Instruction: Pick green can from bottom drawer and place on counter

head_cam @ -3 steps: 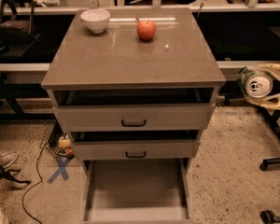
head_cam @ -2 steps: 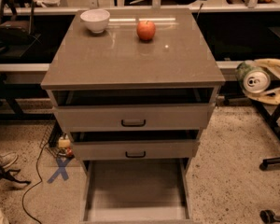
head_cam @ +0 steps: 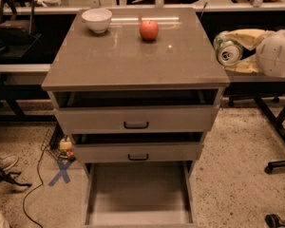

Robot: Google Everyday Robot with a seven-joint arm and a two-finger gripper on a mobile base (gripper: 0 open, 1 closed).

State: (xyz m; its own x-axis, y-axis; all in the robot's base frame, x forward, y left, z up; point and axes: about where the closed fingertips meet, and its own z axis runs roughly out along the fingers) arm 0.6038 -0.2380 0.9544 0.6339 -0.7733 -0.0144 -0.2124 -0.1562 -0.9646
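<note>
My gripper (head_cam: 227,51) comes in from the right, its pale arm housing (head_cam: 275,51) behind it. It is shut on the green can (head_cam: 229,53), which lies sideways with its silver top facing the camera. The can hangs just off the right edge of the counter (head_cam: 133,56), well above its surface. The bottom drawer (head_cam: 137,194) is pulled fully open at the foot of the cabinet, and its floor is bare.
A white bowl (head_cam: 97,19) and a red apple (head_cam: 149,30) stand at the back of the counter. The two upper drawers with black handles (head_cam: 136,125) are slightly open. A chair base (head_cam: 280,163) stands on the floor at the right; cables and a blue X mark (head_cam: 61,171) are at the left.
My gripper has carried the can left and upward, from well to the right of the cabinet to right beside the counter's right edge.
</note>
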